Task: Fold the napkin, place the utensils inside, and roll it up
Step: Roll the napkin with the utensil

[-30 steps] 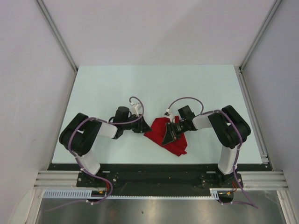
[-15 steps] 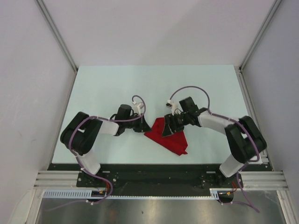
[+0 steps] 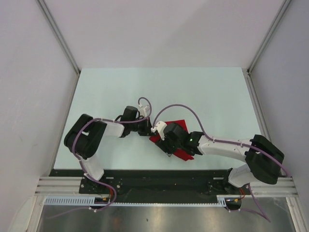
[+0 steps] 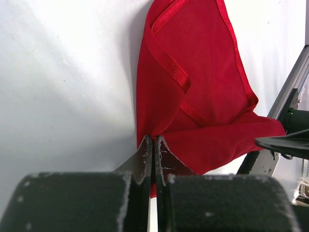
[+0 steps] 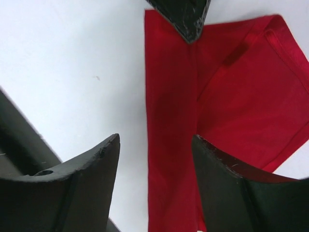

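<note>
Pale table (image 3: 96,87): left tool (image 4: 152,140) clamped on napkin (image 4: 203,87) corner, right tool (image 5: 155,138) agape just above it.

The top external camera is fixed above and behind the arm bases and looks steeply down from afar, covering the whole pale mint-green counter (image 3: 207,92), both arms and the bright red cloth napkin (image 3: 176,122). The left wrist camera sits low and very near, sighting forward along the left gripper (image 4: 153,140) across the counter surface onto the napkin (image 4: 203,96). The right wrist camera looks almost straight down at close range between the fingers of the right gripper (image 5: 155,140); all three views share the napkin (image 5: 231,96), and this view also catches the left gripper's tip (image 5: 186,24).
</note>
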